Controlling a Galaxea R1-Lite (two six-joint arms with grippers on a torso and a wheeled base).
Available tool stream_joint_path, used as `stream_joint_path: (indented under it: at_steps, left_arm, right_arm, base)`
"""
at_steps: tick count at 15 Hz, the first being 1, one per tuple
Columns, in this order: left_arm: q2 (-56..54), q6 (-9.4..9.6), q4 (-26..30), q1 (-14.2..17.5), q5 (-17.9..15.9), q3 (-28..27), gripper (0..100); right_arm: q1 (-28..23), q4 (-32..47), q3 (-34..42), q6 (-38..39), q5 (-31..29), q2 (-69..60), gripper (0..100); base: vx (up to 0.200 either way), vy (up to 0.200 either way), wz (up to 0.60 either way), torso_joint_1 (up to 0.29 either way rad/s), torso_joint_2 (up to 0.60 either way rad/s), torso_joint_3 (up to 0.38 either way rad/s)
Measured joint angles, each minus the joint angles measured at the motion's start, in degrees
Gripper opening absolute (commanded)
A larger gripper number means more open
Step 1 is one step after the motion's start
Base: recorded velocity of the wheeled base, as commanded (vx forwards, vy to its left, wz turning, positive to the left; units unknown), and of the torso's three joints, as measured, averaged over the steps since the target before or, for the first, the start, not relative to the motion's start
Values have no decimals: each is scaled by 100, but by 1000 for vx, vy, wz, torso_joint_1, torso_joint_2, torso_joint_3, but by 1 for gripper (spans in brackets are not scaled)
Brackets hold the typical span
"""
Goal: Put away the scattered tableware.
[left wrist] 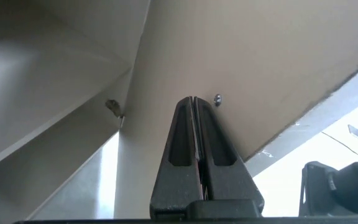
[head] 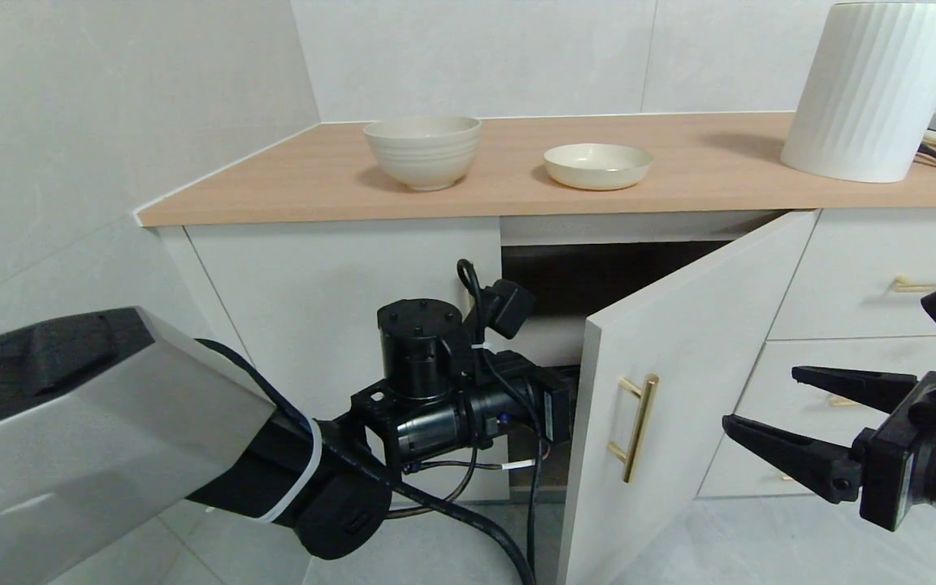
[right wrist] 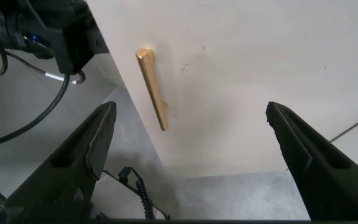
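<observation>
Opening the cupboard looks like the step in hand: its door (head: 695, 341) stands ajar, with the left gripper (left wrist: 192, 99) pressed together at the inner face and the right gripper (head: 759, 398) spread apart near the handle (head: 637, 426). The bowl (head: 423, 150) and dish (head: 598, 165) sit on the tabletop (head: 720, 154), near the middle. Next, probably: swing the door wide, then fetch the bowl.

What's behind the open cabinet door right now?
The left gripper, shut, sits at the inner face of the cabinet door. Beyond it the cabinet interior is dark; any contents are hidden.
</observation>
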Motion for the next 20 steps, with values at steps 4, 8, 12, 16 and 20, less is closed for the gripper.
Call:
stream_joint_path:
  at_steps: [4, 8, 12, 16, 20]
  left_arm:
    - [38, -24, 80, -20, 13, -72, 0]
    - [151, -22, 468, -149, -24, -383, 0]
    - [286, -20, 951, -389, 27, -634, 0]
    - [297, -6, 1446, -794, 77, -953, 0]
    - [366, 2, 1734, -1224, 93, -1331, 0]
  right_arm:
    - [-2, 0, 0, 0, -2, -45, 100]
    - [0, -5, -2, -10, 20, -210, 100]
    - [6, 4, -11, -11, 89, -529, 100]
    - [17, -5, -151, -7, 656, -813, 100]
    - [20, -84, -256, 4, 947, -911, 100]
  base:
    - [-150, 0, 0, 9, 3, -1]
    - [0, 0, 0, 0, 0, 0]
    - [0, 0, 0, 0, 0, 0]
    - [0, 0, 0, 0, 0, 0]
    - [0, 0, 0, 0, 0, 0]
